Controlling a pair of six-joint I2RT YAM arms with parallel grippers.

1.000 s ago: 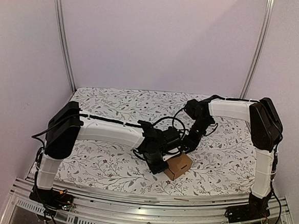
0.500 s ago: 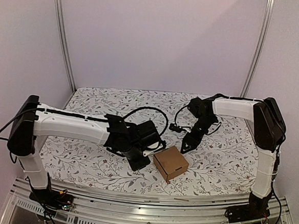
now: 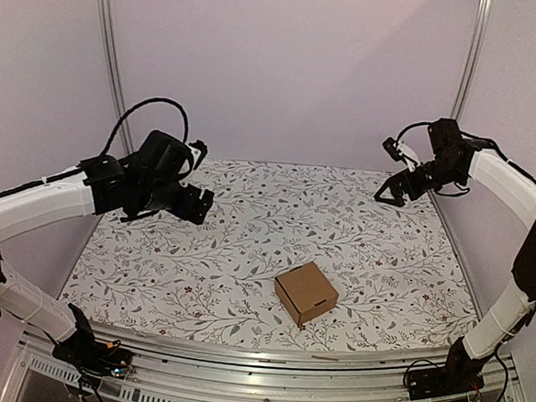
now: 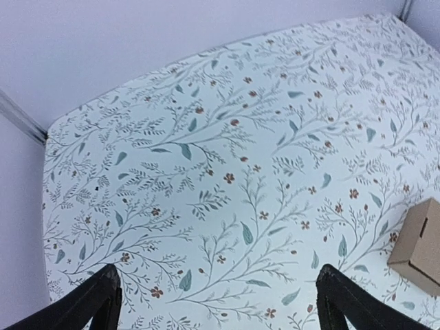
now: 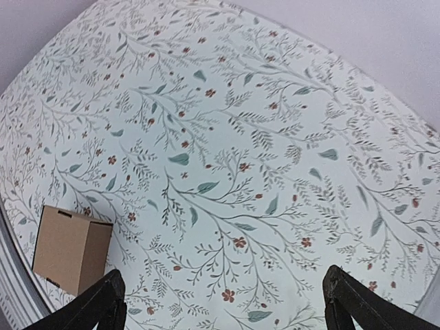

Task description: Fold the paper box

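The paper box (image 3: 306, 293) is a small closed brown carton standing alone on the flowered table cloth, near the front middle. It also shows at the right edge of the left wrist view as the paper box (image 4: 421, 245) and at the lower left of the right wrist view as the paper box (image 5: 71, 247). My left gripper (image 3: 197, 204) is raised high over the table's left side, open and holding nothing. My right gripper (image 3: 393, 193) is lifted over the far right corner, open and empty too. In each wrist view the black fingers (image 4: 93, 302) and fingers (image 5: 361, 302) stand wide apart over bare cloth.
The table is covered with a white cloth printed with leaves and flowers (image 3: 246, 245). Pale walls with metal posts (image 3: 112, 61) close in the back and sides. A metal rail (image 3: 265, 380) runs along the near edge.
Both arms have pulled up and away from the box, the left toward the left, the right toward the far right corner. Both grippers have opened wide. The box now stands free.
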